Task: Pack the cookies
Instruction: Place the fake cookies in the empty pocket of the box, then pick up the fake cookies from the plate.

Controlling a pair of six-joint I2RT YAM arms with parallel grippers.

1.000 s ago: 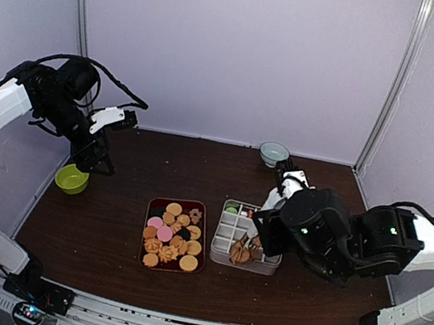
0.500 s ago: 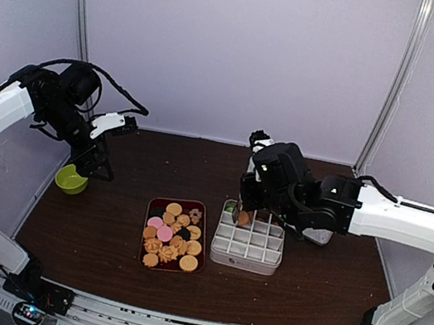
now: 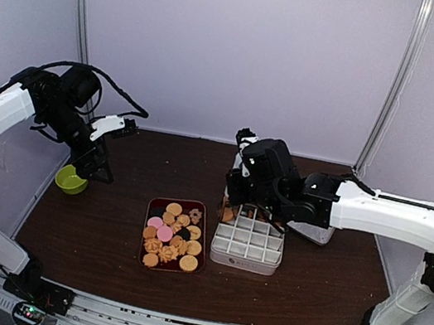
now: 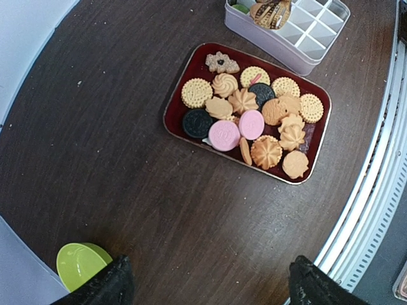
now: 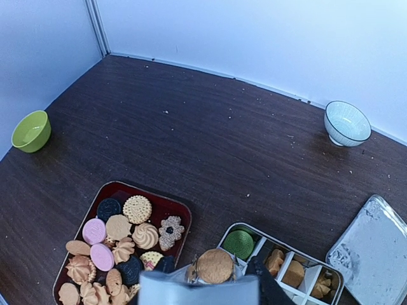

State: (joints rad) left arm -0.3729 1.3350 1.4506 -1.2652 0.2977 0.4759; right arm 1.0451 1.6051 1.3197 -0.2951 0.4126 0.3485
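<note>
The cookies lie in a dark red tray at mid-table: round golden ones, swirls, two pink, some dark. Right of it stands a white box with compartments, and some cells hold cookies, one of them green. My right gripper is shut on metal tongs. The tongs pinch a round golden cookie above the box's far left corner. My left gripper hangs open and empty high over the table's left side, near the green bowl.
A green bowl sits at the left edge. A blue-white bowl stands by the back wall. The silver lid lies right of the box. Walls close in the back and sides.
My right arm has swung from the box's near right side to its far left corner, carrying the tongs and cookie. The left arm has barely shifted.
</note>
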